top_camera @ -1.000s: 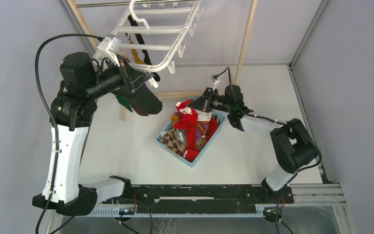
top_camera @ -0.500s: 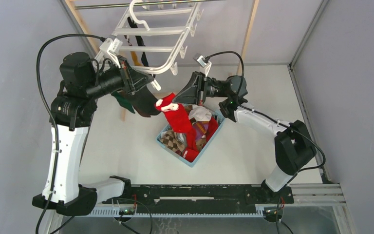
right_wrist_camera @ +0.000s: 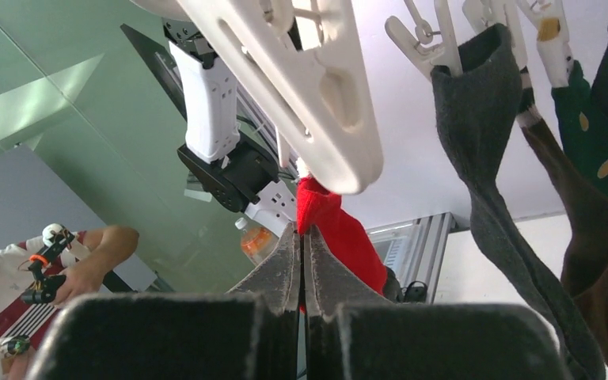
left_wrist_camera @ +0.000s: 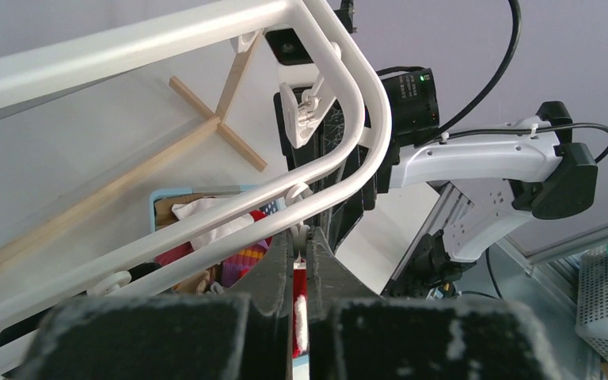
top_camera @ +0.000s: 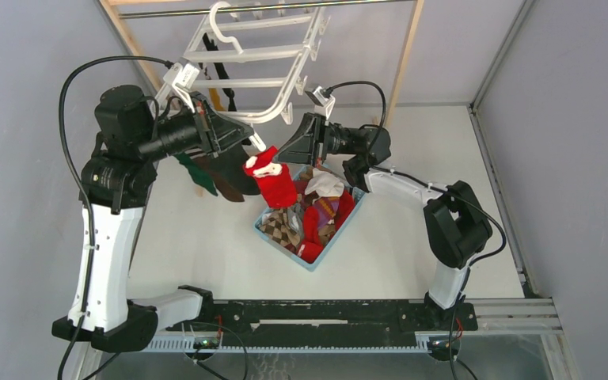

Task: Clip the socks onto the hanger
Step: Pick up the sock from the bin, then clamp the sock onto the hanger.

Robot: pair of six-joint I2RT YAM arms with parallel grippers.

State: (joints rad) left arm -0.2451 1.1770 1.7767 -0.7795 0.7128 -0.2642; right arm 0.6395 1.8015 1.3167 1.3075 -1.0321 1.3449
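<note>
The white hanger (top_camera: 245, 59) hangs from a rail at the back, with dark socks (top_camera: 222, 170) clipped under it. My left gripper (top_camera: 251, 141) is shut on a small clip (left_wrist_camera: 300, 236) at the hanger's near corner (left_wrist_camera: 356, 103). My right gripper (top_camera: 279, 155) is shut on the cuff of a red sock with white trim (top_camera: 275, 184) and holds it up just below that clip. The sock hangs over the basket's left end. In the right wrist view the red sock (right_wrist_camera: 348, 237) sits in the shut jaws under the hanger frame (right_wrist_camera: 301, 95). It also shows between the left fingers (left_wrist_camera: 299, 317).
A light-blue basket (top_camera: 281, 239) holds several more socks: red, white, striped and argyle. Grey (right_wrist_camera: 483, 158), brown (right_wrist_camera: 582, 237) and green (right_wrist_camera: 594, 150) socks hang from clips. Wooden rack posts (top_camera: 400, 63) stand behind. A person's hand (right_wrist_camera: 87, 261) shows beyond the table.
My right gripper has lifted the red sock out of the basket and carried it up and left to the hanger's corner. The left gripper stays on the clip and the hanger has tilted slightly.
</note>
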